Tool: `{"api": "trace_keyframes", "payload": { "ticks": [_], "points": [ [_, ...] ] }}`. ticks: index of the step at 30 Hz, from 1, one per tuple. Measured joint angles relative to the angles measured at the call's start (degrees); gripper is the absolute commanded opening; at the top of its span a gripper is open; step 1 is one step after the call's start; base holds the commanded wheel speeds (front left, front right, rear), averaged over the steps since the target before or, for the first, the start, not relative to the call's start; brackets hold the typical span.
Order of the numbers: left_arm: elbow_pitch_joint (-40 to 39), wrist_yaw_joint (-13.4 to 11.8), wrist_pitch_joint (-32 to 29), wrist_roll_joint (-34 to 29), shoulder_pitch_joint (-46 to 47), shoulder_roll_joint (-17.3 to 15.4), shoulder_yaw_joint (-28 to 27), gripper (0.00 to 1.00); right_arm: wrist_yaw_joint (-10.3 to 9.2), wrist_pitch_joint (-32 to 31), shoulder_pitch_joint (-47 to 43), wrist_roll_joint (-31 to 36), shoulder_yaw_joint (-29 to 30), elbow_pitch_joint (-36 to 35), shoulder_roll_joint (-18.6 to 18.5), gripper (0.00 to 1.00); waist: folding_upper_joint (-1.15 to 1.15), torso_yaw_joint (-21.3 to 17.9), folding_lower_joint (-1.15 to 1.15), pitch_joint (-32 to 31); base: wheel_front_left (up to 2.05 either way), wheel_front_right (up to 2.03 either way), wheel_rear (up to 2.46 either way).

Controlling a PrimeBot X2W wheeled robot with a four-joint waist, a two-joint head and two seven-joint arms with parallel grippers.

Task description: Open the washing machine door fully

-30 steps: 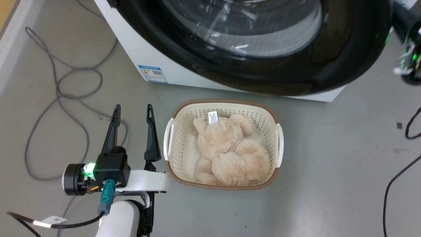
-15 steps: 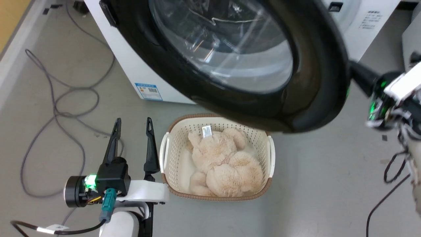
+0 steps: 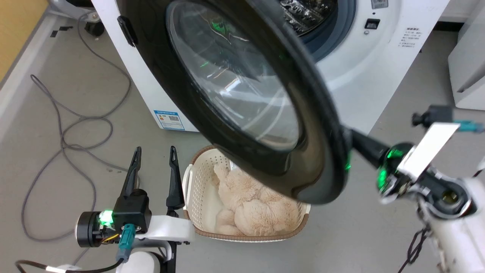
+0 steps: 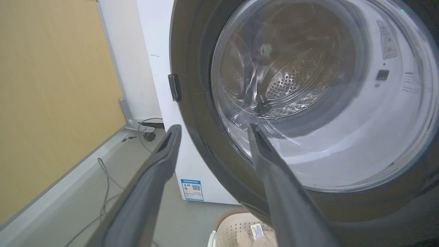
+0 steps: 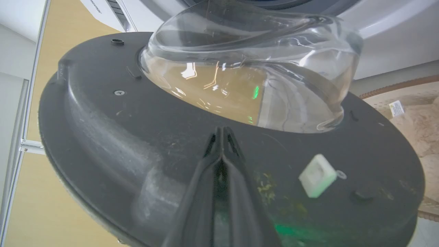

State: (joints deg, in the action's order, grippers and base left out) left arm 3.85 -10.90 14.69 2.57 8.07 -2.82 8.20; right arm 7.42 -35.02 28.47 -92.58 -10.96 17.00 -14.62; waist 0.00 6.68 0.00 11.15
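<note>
Grey smooth floor (image 3: 360, 235) bordered on the left by a yellow wall (image 4: 51, 85). The large round glossy black washing machine door (image 3: 151, 57), with its bulging clear glass bowl window (image 3: 235, 87), stands partly open. It is held at its hinge side on the left of the big white front-loading washing machine (image 3: 360, 83) and angled out from the machine's front. In the head view its free edge overlaps the basket below. Behind the door, the perforated steel drum (image 3: 307, 15) and its grey gasket ring (image 3: 335, 41) are exposed at the upper right. A blue energy sticker (image 3: 169, 119) sits low on the machine's front. The right gripper (image 5: 223, 131) has its two dark fingers pressed together with nothing between them. Their tips lie against the dull inner face of the door, just below the glass bowl and beside a small white latch block (image 5: 317, 175). The left gripper (image 3: 154, 149) hangs well clear of the door at the lower left, with its fingers spread apart and empty. It is just beside the cream perforated plastic basket with a brown woven rim (image 3: 188, 182). The basket stands on the floor before the machine and holds a beige plush toy (image 3: 250, 204). Loose grey cables (image 3: 75, 125) trail over the floor at the left, and a white cabinet (image 3: 470, 57) stands at the far right.
</note>
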Motion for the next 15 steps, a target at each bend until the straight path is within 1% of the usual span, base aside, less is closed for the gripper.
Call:
{"api": "trace_keyframes", "payload": {
  "ticks": [1, 9, 15],
  "points": [
    [0.0, 0.0, 0.0, 0.0, 0.0, 0.0, 0.0, 1.0, 0.0, 0.0, 0.0, 0.0, 0.0, 0.0, 0.0, 0.0, 0.0, 0.0, 0.0, 0.0, 0.0, 0.0, 0.0],
    [0.3, 0.0, 0.0, 0.0, -1.5, 0.0, 0.2, 1.0, 0.01, -1.2, -9.2, -0.7, -2.1, -8.3, 3.0, 0.0, 0.0, 0.3, 0.0, -2.1, 0.0, 0.0, 0.0],
    [0.3, 0.5, 0.0, 0.0, -2.3, 0.0, 0.2, 1.0, 0.02, -2.2, -13.4, -0.7, -4.2, -11.4, 5.1, 0.0, 0.0, 0.4, 0.0, -2.9, 0.0, 0.0, 0.0]
  ]
}}
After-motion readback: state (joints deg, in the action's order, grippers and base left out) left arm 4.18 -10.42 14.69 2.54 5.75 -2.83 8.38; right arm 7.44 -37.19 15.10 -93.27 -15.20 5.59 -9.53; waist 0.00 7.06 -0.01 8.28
